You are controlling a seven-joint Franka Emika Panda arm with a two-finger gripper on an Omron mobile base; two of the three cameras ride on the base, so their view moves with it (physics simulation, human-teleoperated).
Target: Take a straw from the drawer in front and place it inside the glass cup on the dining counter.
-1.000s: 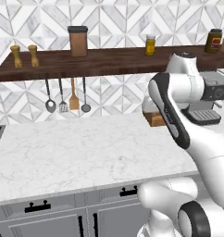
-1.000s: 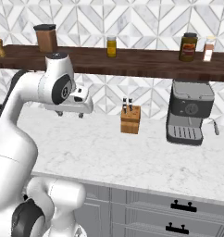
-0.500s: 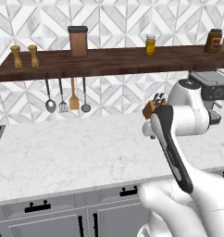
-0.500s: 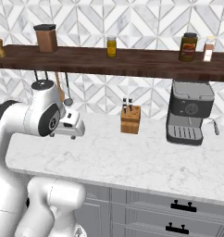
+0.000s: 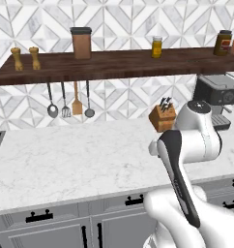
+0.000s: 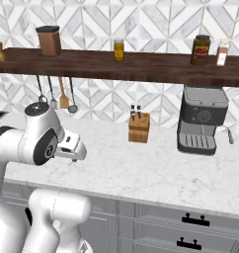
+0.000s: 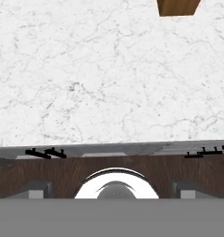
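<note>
- The gripper hangs at the left of the right base view, over the front part of the marble worktop. Its jaws are spread wide and nothing sits between them.
- The arm is folded low and close to the base. That posture likely serves to tuck the arm in before the base drives.
- In the hand view the camera looks down past the worktop edge. Black bar handles lie along a thin grey strip across the middle of that frame, with dark wood floor below.
- Every grey front along the bottom of the base views is shut. It cannot be told from here which of them is the drawer the task means.
- The straw is judged to lie inside that shut drawer, so it has not yet been fetched.
- The knife block and the coffee machine stand at the back of the worktop, well apart from the hand and out of its way.
- The next step is likely to move the base to the right, and the folded arm suits that.
</note>
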